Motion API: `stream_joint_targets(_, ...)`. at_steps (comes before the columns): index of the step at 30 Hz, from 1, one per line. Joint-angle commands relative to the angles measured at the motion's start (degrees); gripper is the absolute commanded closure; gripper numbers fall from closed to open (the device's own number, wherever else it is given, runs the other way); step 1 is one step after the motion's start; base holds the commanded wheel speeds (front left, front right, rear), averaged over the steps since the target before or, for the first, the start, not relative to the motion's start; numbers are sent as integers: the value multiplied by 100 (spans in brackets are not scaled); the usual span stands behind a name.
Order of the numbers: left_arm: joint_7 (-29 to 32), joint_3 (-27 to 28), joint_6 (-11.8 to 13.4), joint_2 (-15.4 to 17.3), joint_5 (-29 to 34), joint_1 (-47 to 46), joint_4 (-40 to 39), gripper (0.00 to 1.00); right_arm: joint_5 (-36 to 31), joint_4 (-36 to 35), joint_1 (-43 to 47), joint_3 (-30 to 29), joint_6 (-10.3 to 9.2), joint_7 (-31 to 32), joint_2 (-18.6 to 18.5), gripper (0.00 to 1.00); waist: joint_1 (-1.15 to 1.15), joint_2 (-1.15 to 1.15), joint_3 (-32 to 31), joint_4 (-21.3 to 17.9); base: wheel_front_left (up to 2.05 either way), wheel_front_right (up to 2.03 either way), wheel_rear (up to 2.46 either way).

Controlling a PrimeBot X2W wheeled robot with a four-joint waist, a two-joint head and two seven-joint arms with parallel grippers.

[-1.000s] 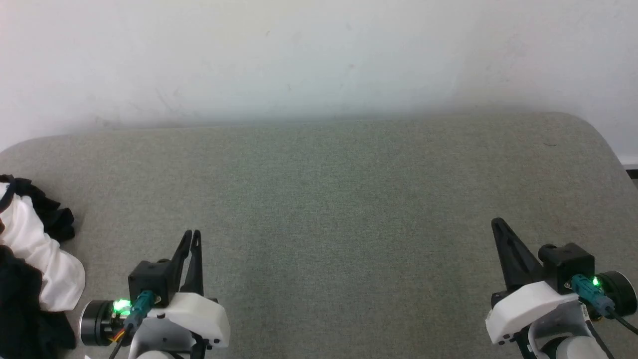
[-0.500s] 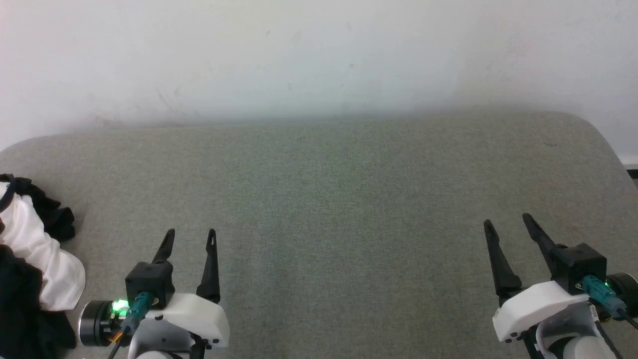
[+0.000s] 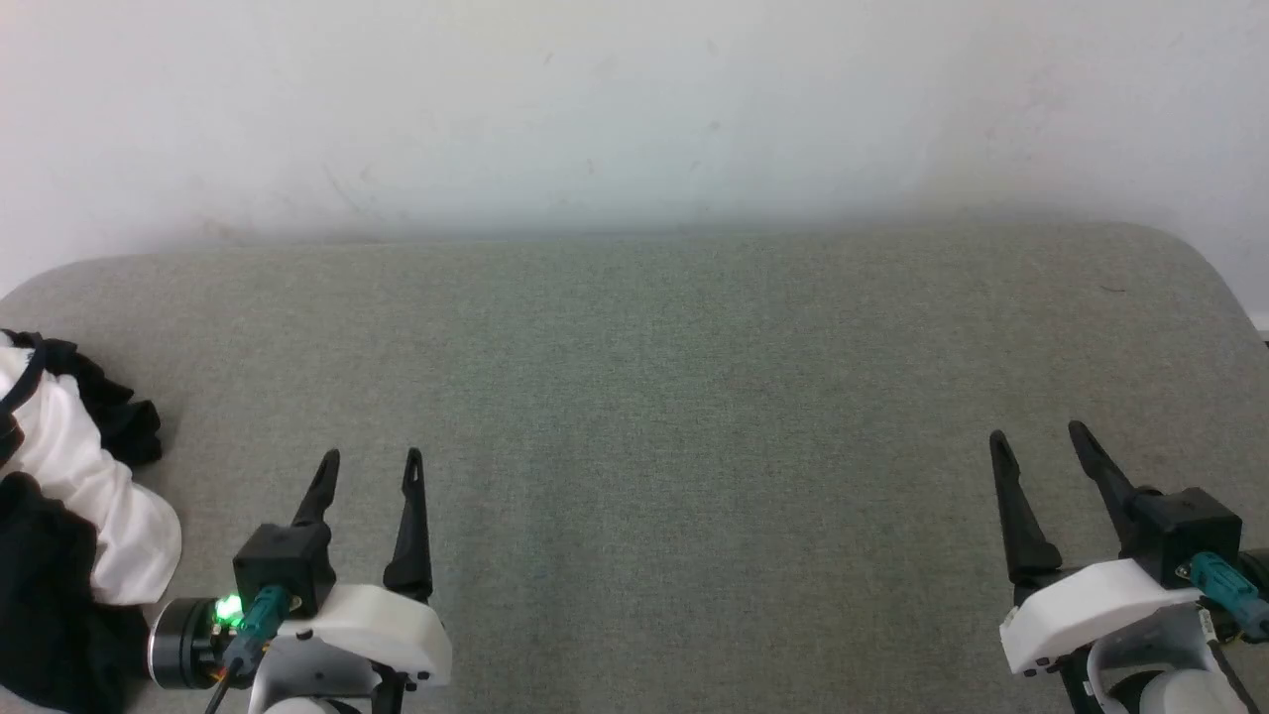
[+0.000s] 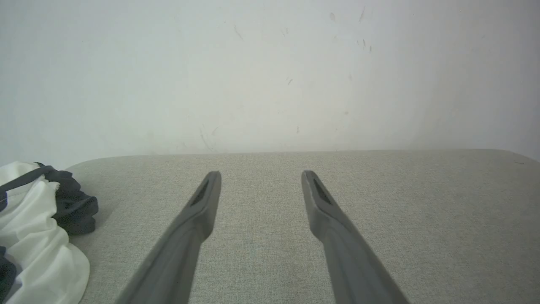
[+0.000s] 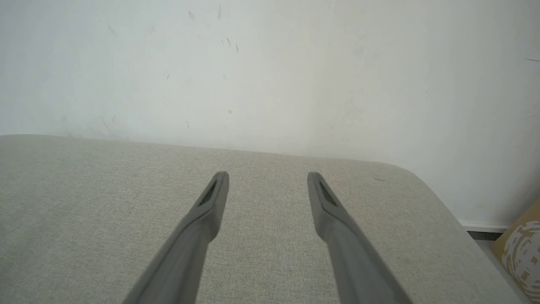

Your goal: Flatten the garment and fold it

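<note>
The garment [image 3: 74, 496] lies crumpled in a white-and-black heap at the far left edge of the grey cushioned surface [image 3: 644, 397]; the left wrist view catches it as a garment [image 4: 38, 236] bunched at the lower left. My left gripper [image 3: 370, 460] stands open just right of the heap, apart from it, with nothing between its fingers. Far across at the lower right, my right gripper [image 3: 1036, 434] is open too and holds nothing. Each wrist view shows its own gripper spread wide: left gripper [image 4: 259, 174], right gripper [image 5: 267, 175]. The garment's print is hidden in the folds.
A pale scuffed wall [image 3: 634, 109] rises directly behind the surface. The surface's far right corner [image 5: 405, 173] is rounded, and beyond it a brown cardboard box [image 5: 521, 249] stands on the floor.
Both grippers have gone from shut to open. The head view has shifted slightly; the garment has not moved.
</note>
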Motion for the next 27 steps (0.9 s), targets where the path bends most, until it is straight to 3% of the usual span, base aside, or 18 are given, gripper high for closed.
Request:
stream_joint_targets(1,-69,37,-34,-3,-45,69,-39,0,52,11,28,-56,-1,-63,5,0,0,0,11,41,0,0,0)
stream_joint_targets(27,-369,116,54,-6,-355,156,-17,0,152,208,22,-146,-2,-362,10,0,0,0,37,786,0,0,0)
